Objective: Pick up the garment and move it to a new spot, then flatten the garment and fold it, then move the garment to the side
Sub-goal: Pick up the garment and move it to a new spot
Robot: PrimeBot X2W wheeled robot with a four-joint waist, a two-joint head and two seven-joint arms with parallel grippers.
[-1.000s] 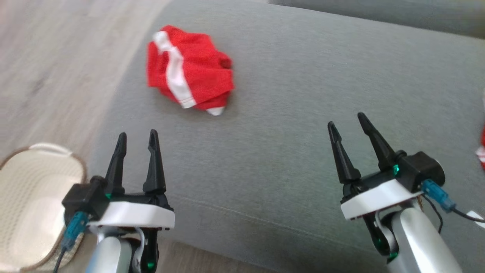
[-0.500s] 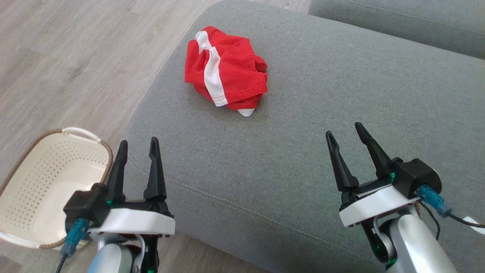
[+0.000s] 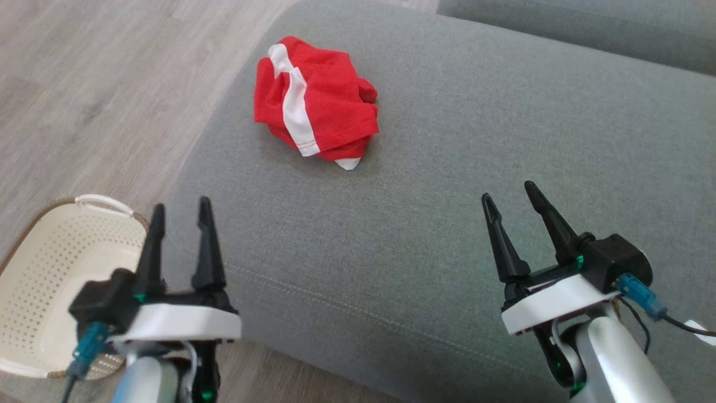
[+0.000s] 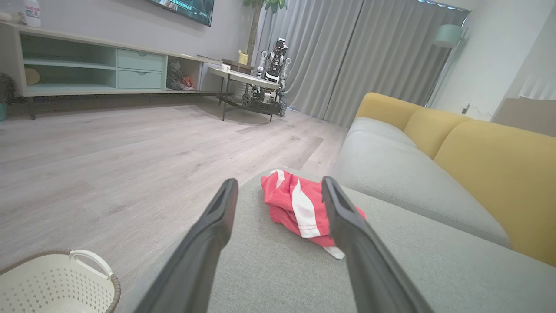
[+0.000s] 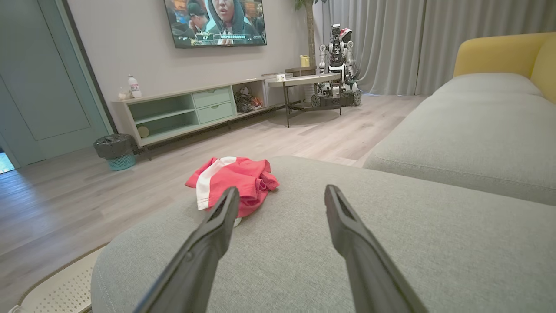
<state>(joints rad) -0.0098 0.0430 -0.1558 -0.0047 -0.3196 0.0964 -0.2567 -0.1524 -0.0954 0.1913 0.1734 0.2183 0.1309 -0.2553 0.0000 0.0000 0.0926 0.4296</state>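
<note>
The garment (image 3: pixel 313 103) is a red piece with a white stripe, lying crumpled near the far left corner of the grey sofa cushion (image 3: pixel 447 184). It also shows as the garment (image 4: pixel 299 208) ahead of the left fingers and the garment (image 5: pixel 234 178) ahead and left of the right ones. My left gripper (image 3: pixel 180 211) hovers open over the cushion's near left edge, well short of the cloth. My right gripper (image 3: pixel 509 193) stands open over the cushion's near right, empty and farther from it.
A cream perforated basket (image 3: pixel 50 280) stands on the wood floor at the lower left, beside the sofa. A second grey cushion (image 3: pixel 587 28) lies behind, with yellow backrests (image 4: pixel 486 161). A TV bench (image 5: pixel 191 108), a small table and another robot (image 5: pixel 336 65) stand across the room.
The head camera has swung, so the whole picture shifted. My left gripper has slid slightly left and down in the view; the right one holds its place. The garment lies as before.
</note>
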